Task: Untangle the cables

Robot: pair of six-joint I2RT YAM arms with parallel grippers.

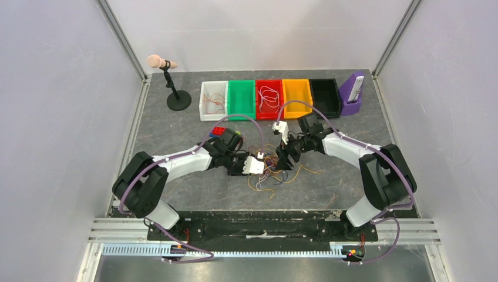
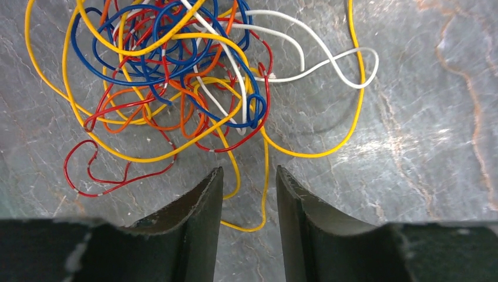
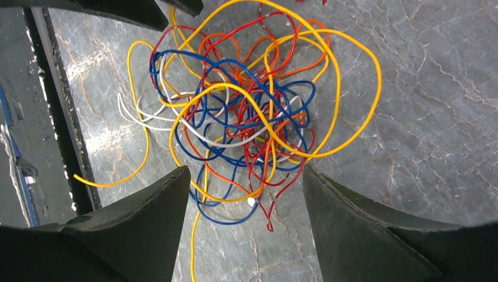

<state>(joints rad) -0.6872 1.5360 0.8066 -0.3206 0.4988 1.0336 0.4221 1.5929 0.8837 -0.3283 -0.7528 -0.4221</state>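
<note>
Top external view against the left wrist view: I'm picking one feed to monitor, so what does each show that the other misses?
Only the top external view shows the row of bins, the microphone on its stand and the purple holder. Only the left wrist view separates strands: a red loop at the knot's edge, a white loop spreading out from it, and a yellow strand running between the left jaws, which stand apart. Both show the cable tangle on the grey table.
</note>
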